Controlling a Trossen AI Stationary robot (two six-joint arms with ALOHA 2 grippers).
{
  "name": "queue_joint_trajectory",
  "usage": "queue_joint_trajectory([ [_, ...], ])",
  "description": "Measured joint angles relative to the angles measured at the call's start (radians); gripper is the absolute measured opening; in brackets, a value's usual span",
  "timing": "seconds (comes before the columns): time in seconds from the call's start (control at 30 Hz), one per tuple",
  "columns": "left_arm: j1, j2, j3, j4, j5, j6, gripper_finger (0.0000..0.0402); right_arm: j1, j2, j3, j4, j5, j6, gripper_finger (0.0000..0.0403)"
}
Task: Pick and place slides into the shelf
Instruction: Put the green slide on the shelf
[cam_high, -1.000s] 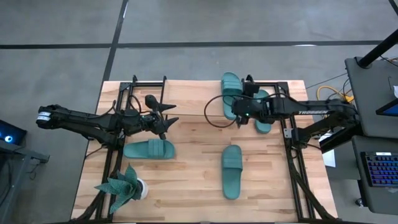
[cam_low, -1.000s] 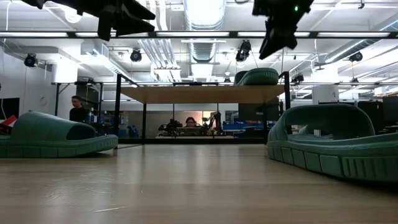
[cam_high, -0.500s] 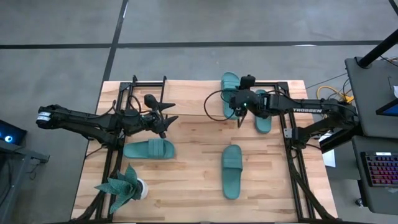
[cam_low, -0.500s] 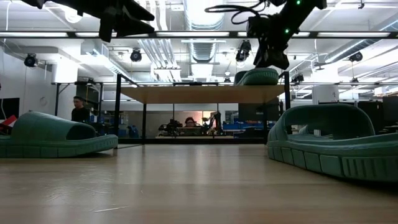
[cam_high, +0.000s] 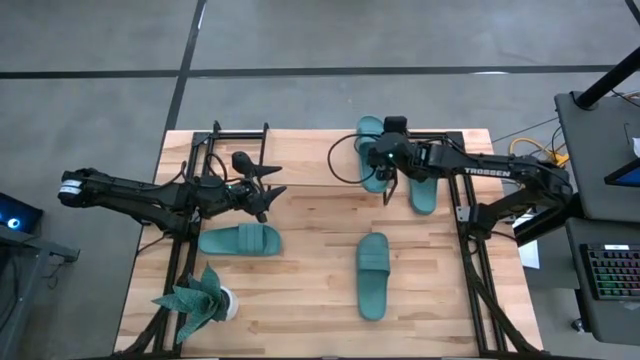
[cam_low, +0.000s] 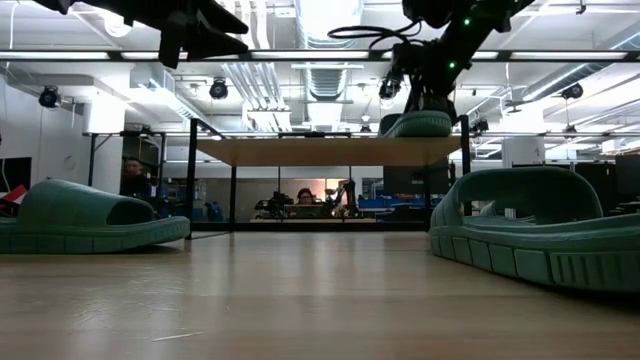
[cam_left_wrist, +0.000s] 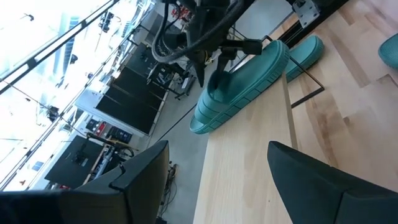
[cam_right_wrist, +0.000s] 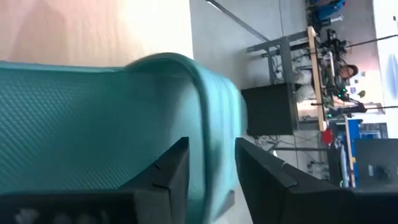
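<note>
One teal slide (cam_high: 372, 153) lay flat atop the light-wood shelf (cam_high: 300, 150); three more (cam_high: 239, 240) (cam_high: 372, 275) rested on the counter below.

One slide on shelf (cam_high: 300, 148) at table's (cam_high: 300, 300) back, one on table right of shelf | two slides (cam_high: 239, 239) (cam_high: 372, 277) on table in front | plant (cam_high: 195, 303) at front-left corner

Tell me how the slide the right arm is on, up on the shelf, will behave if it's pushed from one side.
The slide looks like soft rubber, so it would probably flex before it moves. Its flat sole rests on the shelf, so sliding seems likelier than tipping. It overhangs the board's far edge, so a hard shove from the right tool might drop it.
</note>
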Motion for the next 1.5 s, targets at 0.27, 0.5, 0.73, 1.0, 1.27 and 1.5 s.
queue_joint_trajectory([
  [0.27,0.000,0.002,0.000,0.001,-0.001,0.000,0.0257,0.001,0.042,0.011,0.010,0.005,-0.037,0.0021],
  [0.5,0.000,0.002,0.000,0.000,-0.003,0.000,0.0257,0.000,0.053,0.051,-0.001,0.028,-0.048,0.0014],
  [0.73,0.000,0.003,0.000,0.000,-0.003,-0.001,0.0257,-0.002,0.053,0.100,0.007,0.029,-0.065,0.0014],
  [1.0,0.000,0.003,0.000,0.000,-0.003,-0.001,0.0257,-0.050,0.053,0.099,0.006,0.002,-0.092,0.0013],
  [1.27,0.000,0.003,0.000,-0.001,-0.003,-0.001,0.0257,-0.106,0.059,0.093,0.008,-0.102,-0.059,0.0013],
  [1.5,0.000,0.003,-0.001,-0.002,-0.003,-0.002,0.0257,-0.106,0.090,0.090,0.014,-0.101,-0.051,0.0013],
])
